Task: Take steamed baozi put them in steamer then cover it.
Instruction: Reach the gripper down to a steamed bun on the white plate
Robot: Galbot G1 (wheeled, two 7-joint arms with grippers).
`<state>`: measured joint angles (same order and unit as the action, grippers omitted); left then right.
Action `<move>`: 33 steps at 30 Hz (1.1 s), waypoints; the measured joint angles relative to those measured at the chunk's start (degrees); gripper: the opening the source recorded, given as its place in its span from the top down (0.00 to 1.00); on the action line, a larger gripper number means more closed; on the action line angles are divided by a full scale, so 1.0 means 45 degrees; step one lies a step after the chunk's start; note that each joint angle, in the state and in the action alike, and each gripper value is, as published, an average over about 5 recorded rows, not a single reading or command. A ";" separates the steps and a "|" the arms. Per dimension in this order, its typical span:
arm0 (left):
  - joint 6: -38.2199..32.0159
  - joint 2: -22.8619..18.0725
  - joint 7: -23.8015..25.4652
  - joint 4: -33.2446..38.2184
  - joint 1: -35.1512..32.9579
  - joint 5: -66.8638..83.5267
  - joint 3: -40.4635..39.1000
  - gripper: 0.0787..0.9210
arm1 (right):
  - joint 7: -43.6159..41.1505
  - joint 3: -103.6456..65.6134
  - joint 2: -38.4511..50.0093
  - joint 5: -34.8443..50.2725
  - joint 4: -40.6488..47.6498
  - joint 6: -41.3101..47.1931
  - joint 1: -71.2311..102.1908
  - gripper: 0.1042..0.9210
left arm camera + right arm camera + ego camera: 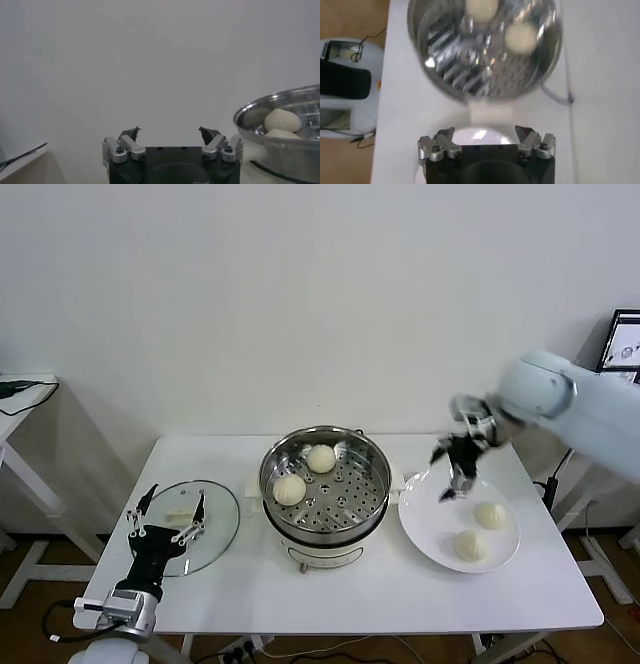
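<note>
While two buns [305, 474] sit in the steamer [372, 462], the empty right gripper [454, 474], fingers apart, hangs over the plate [425, 529]; the left gripper [167, 515] waits spread wide by the lid [222, 529].

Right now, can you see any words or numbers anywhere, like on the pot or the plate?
No text can be read in any view.
Steamer: a small mark on its white base, too small to read.
Laptop screen at the far right edge: dark marks on it, too small to read.
Plate, glass cover, baozi, left gripper and right gripper: no lettering visible.
</note>
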<state>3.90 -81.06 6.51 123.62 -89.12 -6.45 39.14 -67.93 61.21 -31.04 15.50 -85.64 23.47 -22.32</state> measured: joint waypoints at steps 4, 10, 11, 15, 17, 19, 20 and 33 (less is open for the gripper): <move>-0.0003 0.0082 0.0031 -0.0071 0.0001 -0.0001 -0.0107 0.12 | -0.0215 -0.1292 0.0358 -0.1233 0.0394 -0.0423 0.1752 0.12; -0.0067 0.0096 0.0066 -0.0238 0.0028 -0.0013 -0.0205 0.12 | -0.0332 -0.2638 0.0346 -0.2668 0.1280 -0.0922 0.3472 0.12; -0.0084 0.0092 0.0072 -0.0268 0.0028 -0.0014 -0.0206 0.12 | -0.0341 -0.2791 0.0301 -0.2851 0.1442 -0.0981 0.3676 0.12; -0.0140 0.0085 0.0098 -0.0355 0.0024 -0.0015 -0.0198 0.12 | -0.0398 -0.3213 0.0059 -0.3440 0.1996 -0.1155 0.4357 0.12; -0.0147 0.0088 0.0101 -0.0372 0.0035 -0.0015 -0.0193 0.12 | -0.0444 -0.3351 -0.0077 -0.3668 0.2196 -0.1215 0.4629 0.12; -0.0147 0.0088 0.0102 -0.0383 0.0048 -0.0015 -0.0192 0.12 | -0.0495 -0.3466 -0.0208 -0.3867 0.2369 -0.1272 0.4842 0.12; -0.0148 0.0087 0.0102 -0.0391 0.0052 -0.0015 -0.0193 0.12 | -0.0520 -0.3516 -0.0276 -0.3961 0.2452 -0.1301 0.4935 0.12; -0.0190 -0.0010 0.0100 -0.0587 0.0125 -0.0031 -0.0228 0.12 | -0.0617 -0.3937 -0.1043 -0.4759 0.3268 -0.1595 0.5704 0.12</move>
<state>3.05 -81.11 6.96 120.98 -88.55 -6.59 38.11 -70.71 43.50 -35.73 -5.91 -70.93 16.29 3.34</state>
